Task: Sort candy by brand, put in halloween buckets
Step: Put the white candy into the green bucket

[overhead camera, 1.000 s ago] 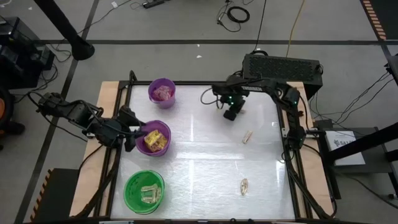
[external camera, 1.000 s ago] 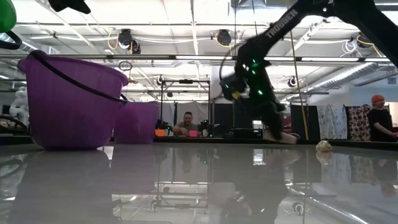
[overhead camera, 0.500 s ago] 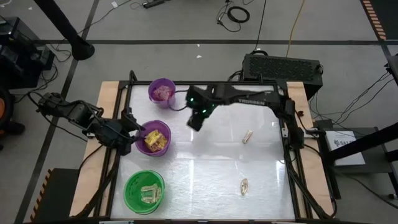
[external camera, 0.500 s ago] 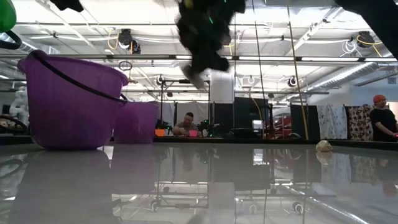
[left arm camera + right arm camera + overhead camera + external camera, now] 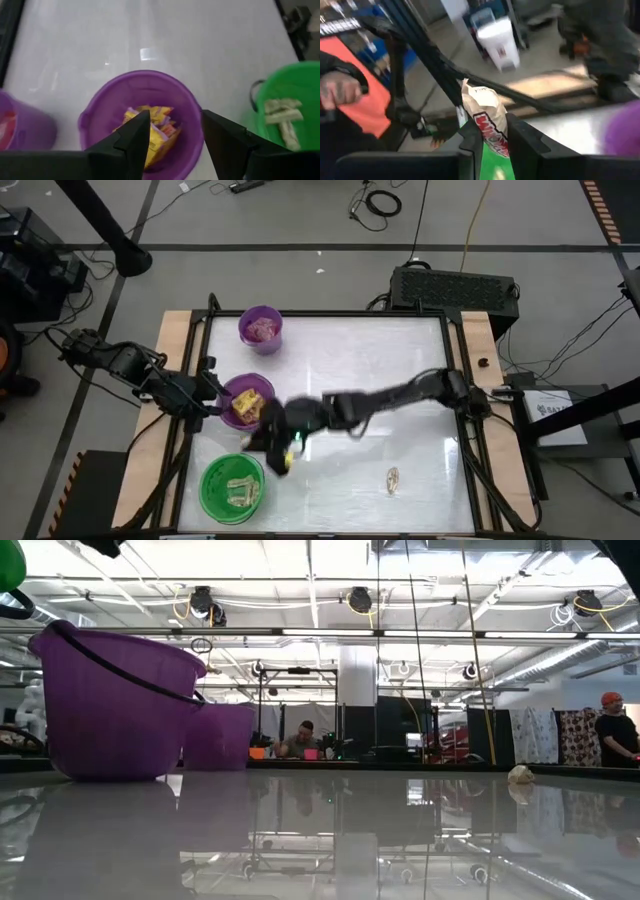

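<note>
Right gripper (image 5: 494, 145) is clamped on 1 pale tan candy piece (image 5: 487, 120), stretched across the table to just beside the green bucket (image 5: 232, 487). Left gripper (image 5: 172, 145) hangs over the wider purple bucket (image 5: 100, 112) of yellow packets (image 5: 152, 127), fingers apart, holding nothing. 2 tan pieces lie on the table (image 5: 380, 370).

We count three buckets on the bench (image 5: 340, 380): a small purple bucket (image 5: 261, 328) at eleven o'clock, a wider purple bucket (image 5: 246, 401) at nine, and one green bucket (image 5: 232, 487) at seven. One tan candy (image 5: 392, 478) lies loose at five o'clock, another under the right arm. A third tan candy (image 5: 487, 117) sits pinched in the right gripper (image 5: 278, 452). We see two grippers; the other is the left gripper (image 5: 208, 395).
</note>
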`<move>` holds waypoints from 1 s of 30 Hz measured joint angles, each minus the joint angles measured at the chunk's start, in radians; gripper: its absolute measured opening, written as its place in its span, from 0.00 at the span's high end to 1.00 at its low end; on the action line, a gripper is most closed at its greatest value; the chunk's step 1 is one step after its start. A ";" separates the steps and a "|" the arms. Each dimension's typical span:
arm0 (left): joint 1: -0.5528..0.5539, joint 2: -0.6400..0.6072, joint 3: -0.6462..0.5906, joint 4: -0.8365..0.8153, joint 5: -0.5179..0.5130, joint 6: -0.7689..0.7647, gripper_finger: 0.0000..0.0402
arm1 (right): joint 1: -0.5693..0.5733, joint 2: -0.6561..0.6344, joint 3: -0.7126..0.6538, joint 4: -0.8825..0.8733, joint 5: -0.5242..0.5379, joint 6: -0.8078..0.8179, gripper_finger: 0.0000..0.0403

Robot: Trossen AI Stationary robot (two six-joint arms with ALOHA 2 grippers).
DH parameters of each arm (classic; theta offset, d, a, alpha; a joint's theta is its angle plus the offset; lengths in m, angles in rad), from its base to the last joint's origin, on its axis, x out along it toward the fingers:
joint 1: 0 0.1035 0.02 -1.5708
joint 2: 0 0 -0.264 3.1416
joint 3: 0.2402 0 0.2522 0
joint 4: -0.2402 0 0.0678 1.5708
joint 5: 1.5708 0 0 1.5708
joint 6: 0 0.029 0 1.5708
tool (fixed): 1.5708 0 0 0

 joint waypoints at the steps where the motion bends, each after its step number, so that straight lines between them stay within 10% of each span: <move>1: 0.000 0.000 0.000 0.000 0.015 0.014 0.54 | 0.022 0.021 0.000 0.057 0.039 0.001 0.83; 10: 0.000 0.001 0.000 0.015 0.041 0.112 0.54 | 0.121 0.195 0.018 0.411 0.158 0.122 0.83; 30: 0.000 0.002 0.000 0.039 0.086 0.078 0.54 | 0.131 0.259 0.101 0.269 0.196 0.328 0.82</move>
